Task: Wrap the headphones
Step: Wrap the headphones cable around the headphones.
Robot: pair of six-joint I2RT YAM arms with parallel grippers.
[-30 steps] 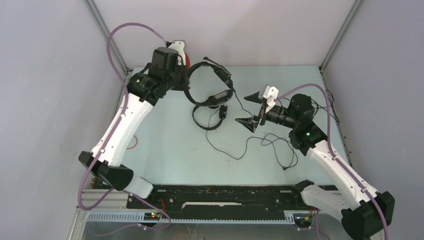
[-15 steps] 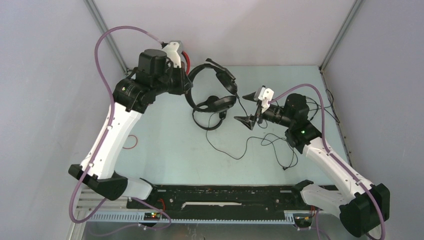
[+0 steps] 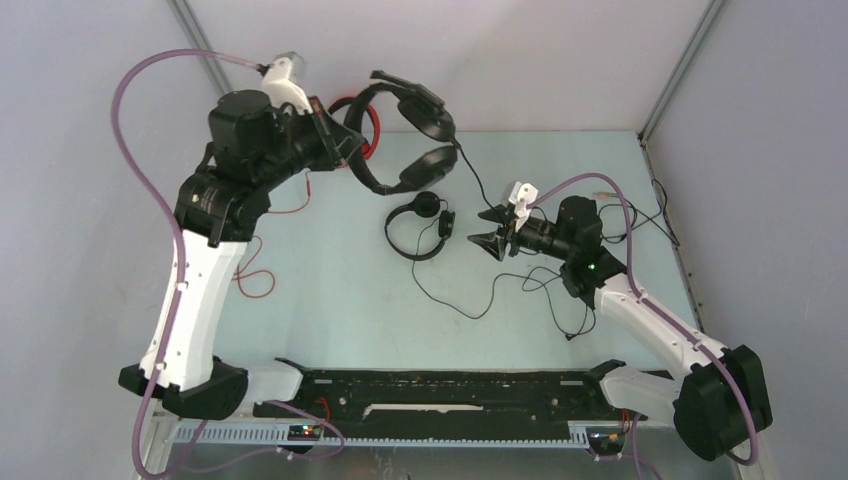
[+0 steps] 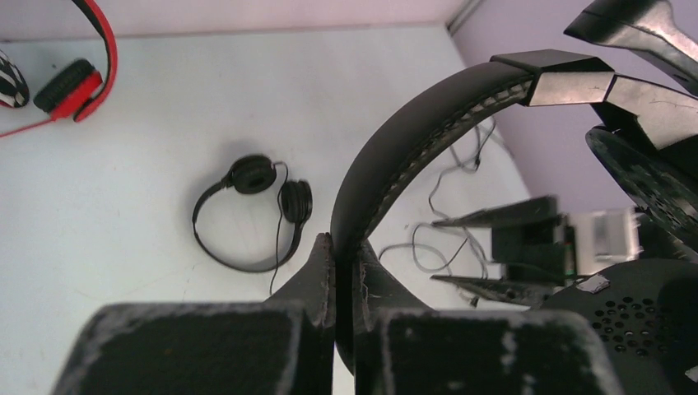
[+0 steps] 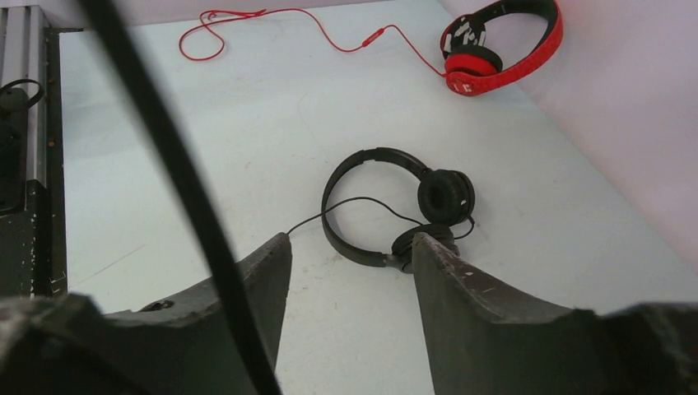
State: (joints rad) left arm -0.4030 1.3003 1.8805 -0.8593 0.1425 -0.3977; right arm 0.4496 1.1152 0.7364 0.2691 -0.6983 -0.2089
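Held item: large black headset [image 3: 428,163], raised off the table [image 3: 330,270] at the far left, well above the other two sets
Left gripper [image 4: 344,243]: pressed tight on the padded headband, pinching it edge-on; ear cups hang free to the right
Right gripper [image 5: 350,240]: jaws apart, nothing gripped between them; pointed nearly level to the left, well above the table just right of the small black headset [image 5: 444,196]
Cable [image 5: 165,140]: thin, black; trails from the raised headset down past the right gripper to a loose tangle on the table; whether it lies inside the jaws cannot be told
Handling, judged: headband stiff and springy, light enough for a single pinch; ear cups pivot and may swing; cable limp, slippery, prone to snag and kink
Hold points, judged: band at mid-arc for the frame; cable close to the ear cup, then fed in short lengths
Appearance: all black, stitched band, perforated ear cups
Others: small black headset flat at table centre; red headset [image 5: 471,64] at the far edge, its red cable straggling leftward
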